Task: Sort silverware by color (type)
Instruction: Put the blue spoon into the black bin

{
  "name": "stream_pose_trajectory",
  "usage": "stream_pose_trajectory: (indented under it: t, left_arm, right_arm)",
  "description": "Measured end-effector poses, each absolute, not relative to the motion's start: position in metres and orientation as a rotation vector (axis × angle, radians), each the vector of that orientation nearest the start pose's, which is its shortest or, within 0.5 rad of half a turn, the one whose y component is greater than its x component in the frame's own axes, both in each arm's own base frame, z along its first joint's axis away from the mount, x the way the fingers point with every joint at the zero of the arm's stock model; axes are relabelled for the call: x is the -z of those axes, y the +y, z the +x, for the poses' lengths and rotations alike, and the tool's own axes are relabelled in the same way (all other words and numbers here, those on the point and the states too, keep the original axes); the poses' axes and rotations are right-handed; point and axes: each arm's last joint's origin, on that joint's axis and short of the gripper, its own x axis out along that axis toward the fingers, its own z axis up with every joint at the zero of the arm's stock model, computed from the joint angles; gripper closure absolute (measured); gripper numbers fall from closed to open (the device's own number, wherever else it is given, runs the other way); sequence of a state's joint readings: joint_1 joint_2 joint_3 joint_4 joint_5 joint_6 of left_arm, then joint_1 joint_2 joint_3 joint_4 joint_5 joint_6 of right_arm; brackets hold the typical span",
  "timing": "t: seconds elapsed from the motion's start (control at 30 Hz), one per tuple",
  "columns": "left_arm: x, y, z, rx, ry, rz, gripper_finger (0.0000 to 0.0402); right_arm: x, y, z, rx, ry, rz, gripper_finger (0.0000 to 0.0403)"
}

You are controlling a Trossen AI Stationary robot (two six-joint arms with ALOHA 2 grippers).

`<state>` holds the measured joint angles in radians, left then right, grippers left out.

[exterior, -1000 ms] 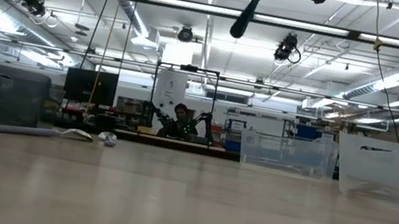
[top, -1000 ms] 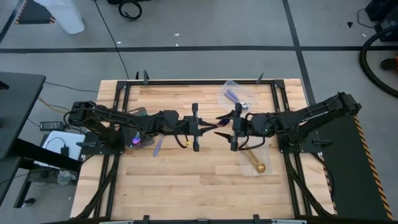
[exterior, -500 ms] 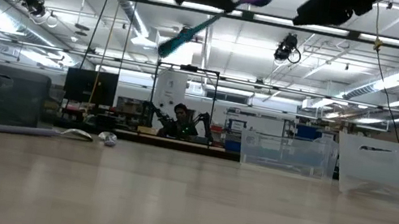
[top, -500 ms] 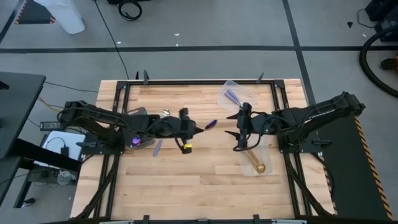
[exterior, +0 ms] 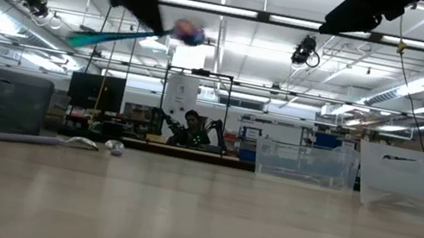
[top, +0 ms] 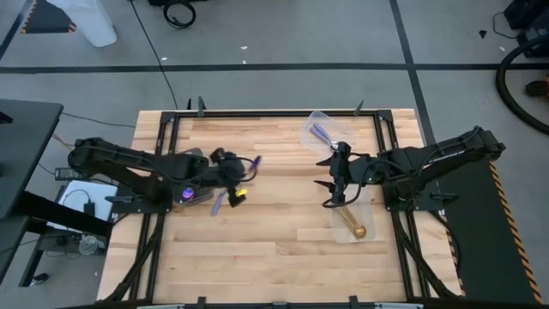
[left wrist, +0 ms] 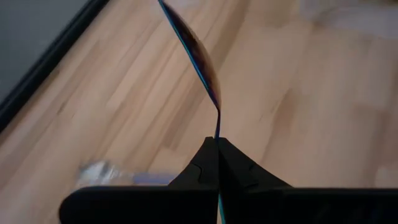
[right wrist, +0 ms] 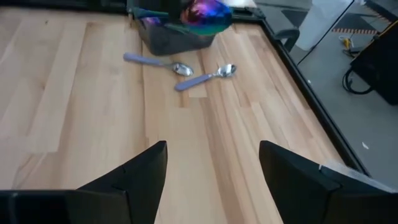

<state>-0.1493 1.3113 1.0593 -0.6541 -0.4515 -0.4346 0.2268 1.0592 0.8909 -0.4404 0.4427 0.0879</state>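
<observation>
Fingers of your left gripper pinch the iridescent spoon aloft above the table's left side, likely bound for the dark tray, while your right gripper waits wide open, empty.

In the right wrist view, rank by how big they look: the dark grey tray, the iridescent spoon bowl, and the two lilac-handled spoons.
1. Dark grey tray, largest.
2. Iridescent spoon bowl, though it hangs in the air nearer the camera, so unsure.
3. Two lilac-handled spoons on the table: alike, not ranked apart.
</observation>
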Motion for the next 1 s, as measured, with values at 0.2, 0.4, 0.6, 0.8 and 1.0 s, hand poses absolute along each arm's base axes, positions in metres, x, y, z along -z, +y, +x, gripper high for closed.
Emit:
stream_pose_trajectory:
  t: [0.2, 0.4, 0.6, 0.8, 1.0]
  left_arm:
    - [-0.28, -0.023, 0.238, -0.592, 0.893, -0.206, 0.0401]
    - [-0.28, -0.019, 0.221, -0.699, 0.958, -0.228, 0.0401]
    - [-0.276, -0.016, 0.204, -0.804, 1.062, -0.216, 0.0401]
    - [-0.274, -0.014, 0.196, -0.872, 1.118, -0.217, 0.0401]
    - [-0.266, -0.012, 0.191, -0.905, 1.156, -0.204, 0.0401]
  right_arm:
    - [-0.297, 0.037, 0.216, 0.234, 0.574, -0.119, 0.0145]
    - [-0.298, 0.037, 0.216, 0.234, 0.572, -0.118, 0.0151]
    - [-0.298, 0.037, 0.217, 0.234, 0.569, -0.117, 0.0154]
    - [-0.298, 0.037, 0.217, 0.234, 0.569, -0.117, 0.0154]
    - [-0.298, 0.037, 0.217, 0.234, 0.561, -0.114, 0.0154]
